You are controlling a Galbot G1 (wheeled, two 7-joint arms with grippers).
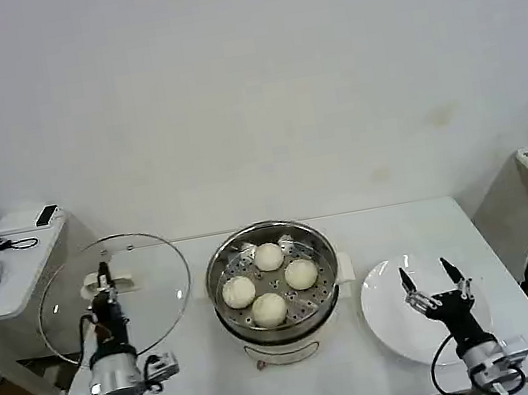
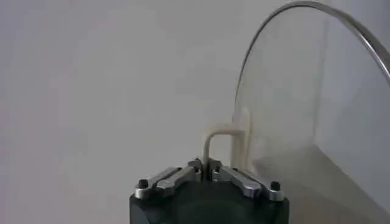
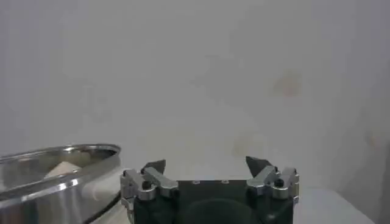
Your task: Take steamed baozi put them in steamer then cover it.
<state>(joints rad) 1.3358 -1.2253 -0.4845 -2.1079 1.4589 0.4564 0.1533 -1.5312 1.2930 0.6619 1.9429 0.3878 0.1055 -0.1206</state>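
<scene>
Left claw (image 1: 103,276) clamped on cover (image 1: 146,278) handle

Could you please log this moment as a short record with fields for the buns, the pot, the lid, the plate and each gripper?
baozi: four steamed baozi on the perforated tray inside the steamer
steamer: uncovered, at the middle of the table
cover: the cover is lifted and tilted, left of the steamer
left gripper: left gripper shut on the cover's white handle
right gripper: right gripper open, over the white plate
plate: bare, right of the steamer
</scene>
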